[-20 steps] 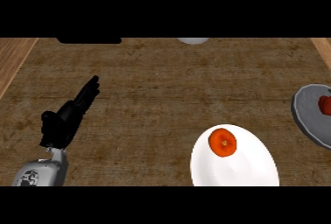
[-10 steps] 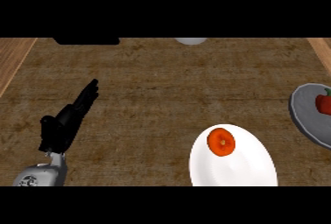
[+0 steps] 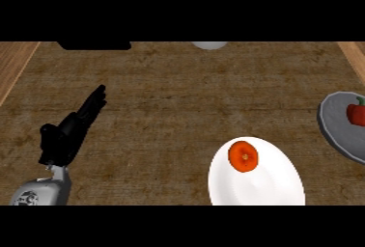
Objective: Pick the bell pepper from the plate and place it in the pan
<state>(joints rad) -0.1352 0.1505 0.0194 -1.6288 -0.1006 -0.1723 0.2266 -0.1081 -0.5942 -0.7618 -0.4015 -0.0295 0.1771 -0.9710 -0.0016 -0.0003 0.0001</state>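
Observation:
A white plate (image 3: 267, 185) lies at the lower middle right, and an orange-red round vegetable (image 3: 243, 156) sits on its far left part. At the right edge a grey round dish with a darker rim (image 3: 329, 126) is cut off by the frame; whether it is the pan I cannot tell. A red bell pepper with a green top (image 3: 355, 112) lies inside it. My left hand (image 3: 68, 135) rests at the left, open, fingers straight and pointing away, far from both dishes and holding nothing. My right hand does not show.
A pale round object (image 3: 209, 45) and a black block (image 3: 94, 45) sit at the counter's far edge. Lighter wooden strips (image 3: 16, 65) border the counter at both sides.
The grey dish shows slightly more at the right edge than before. My left hand has barely shifted, and nothing was picked up or let go.

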